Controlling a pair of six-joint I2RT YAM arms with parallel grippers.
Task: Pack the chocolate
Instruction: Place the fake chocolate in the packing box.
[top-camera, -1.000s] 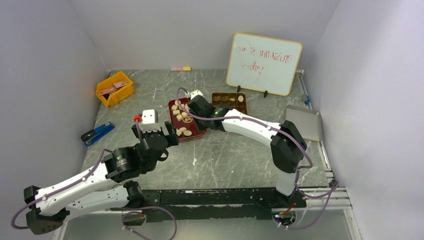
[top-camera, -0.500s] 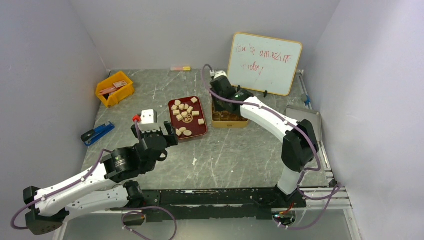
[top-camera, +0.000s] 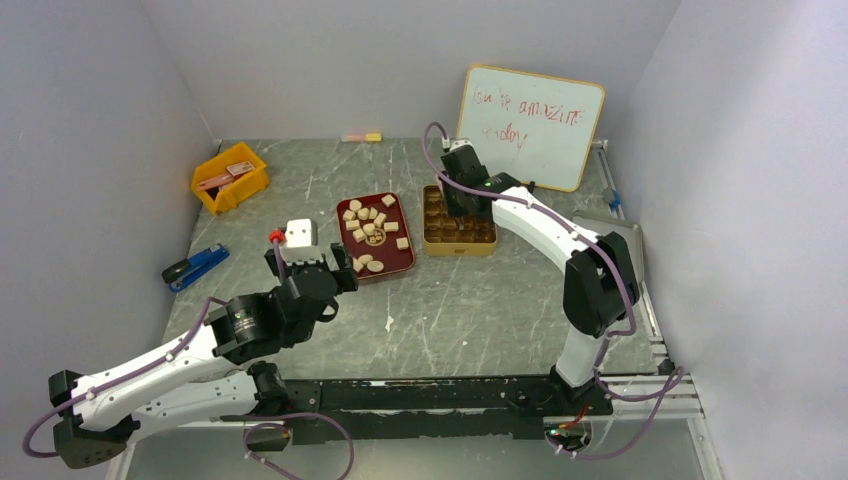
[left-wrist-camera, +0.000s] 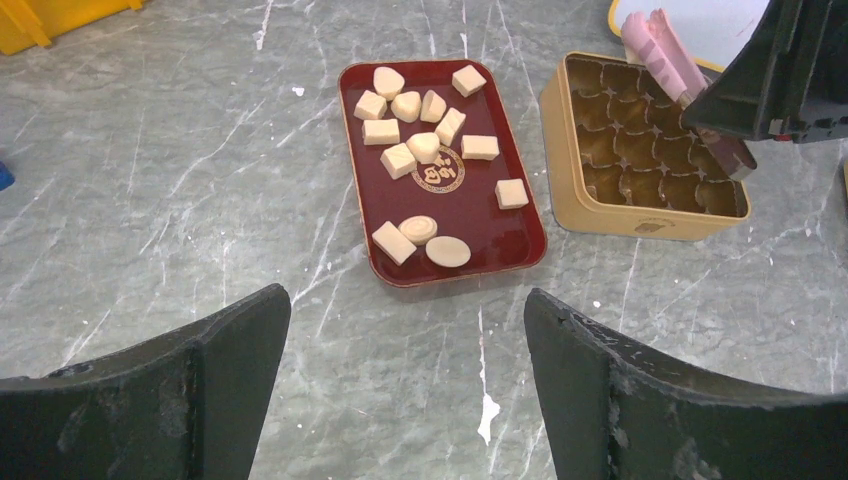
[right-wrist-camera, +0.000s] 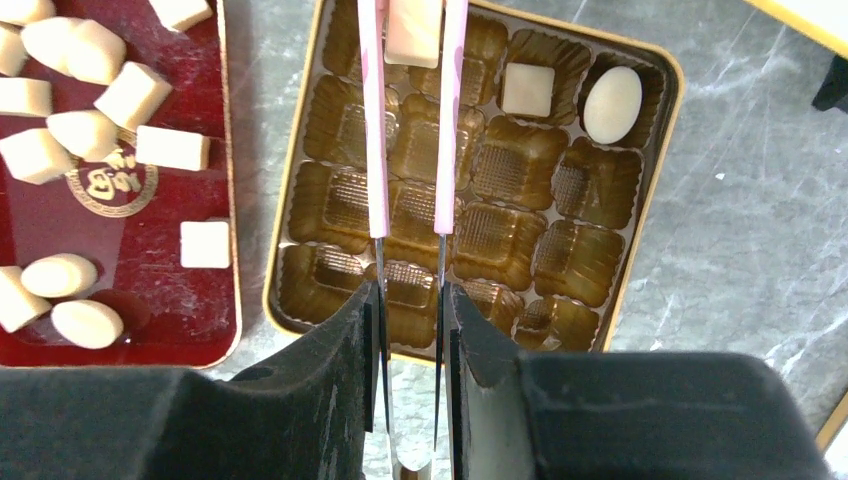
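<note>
Looks like drop-off; right gripper (right-wrist-camera: 410, 300) squeezes pink tongs (right-wrist-camera: 372, 120) pinching one chocolate (right-wrist-camera: 412, 30) over the gold tin (right-wrist-camera: 655, 170); most others sit on the red tray (right-wrist-camera: 231, 200), two in the tin; left gripper (left-wrist-camera: 405, 310) gapes, empty; next I'd guess: lower into a free cup, release.

Grey marbled stone-look table (left-wrist-camera: 150, 200): smooth, faint sheen, white scuffs.
Dark red oblong tray (left-wrist-camera: 490, 235): glossy, lacquer-like, gold printed emblem.
Gold rectangular metal tin (left-wrist-camera: 620, 215): satin wall.
Brown moulded plastic insert (right-wrist-camera: 500, 240): thin, shiny, ribbed cups.
Pale beige chocolate pieces (left-wrist-camera: 400, 160): matt, smooth.
My left end effector (left-wrist-camera: 400, 310): black plastic, matt, scuffed.
My right end effector (right-wrist-camera: 410, 295): black, matt.
Pink-sleeved metal tweezers (right-wrist-camera: 375, 120): thin bare blades, matt pink sleeves.
</note>
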